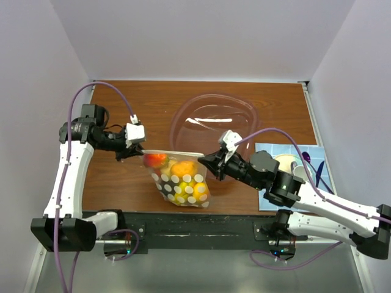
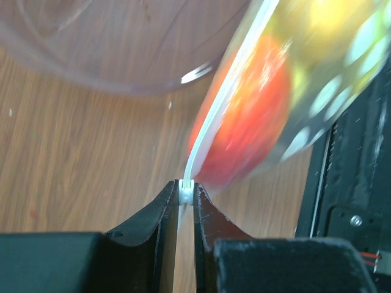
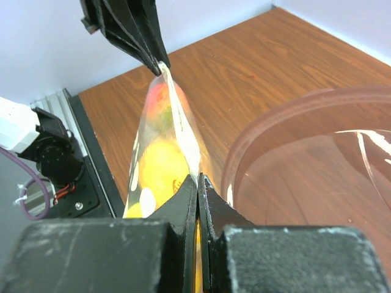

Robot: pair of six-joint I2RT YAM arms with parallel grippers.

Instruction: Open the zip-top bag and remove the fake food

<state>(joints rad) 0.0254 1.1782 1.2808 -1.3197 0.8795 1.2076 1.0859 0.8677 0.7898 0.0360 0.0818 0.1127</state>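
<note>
You've got the clear, white-dotted zip-top bag (image 1: 181, 183) of yellow, orange and red toy fruit (image 1: 183, 170) hanging just beside the big clear pinkish bowl (image 1: 201, 131). The left gripper (image 1: 139, 152) and right gripper (image 1: 206, 163) are each clamped on an end of its seal, which pulls it taut for opening.

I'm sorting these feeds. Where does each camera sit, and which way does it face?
Top external: above and behind, looking down at the table; both arms show, holding the zip-top bag.
Left wrist: behind the left gripper, facing along the bag's zip toward the bowl; own fingers show.
Right wrist: behind the right gripper, facing along the bag toward the left gripper; own fingers show.
Shared: all three see the bag.
</note>
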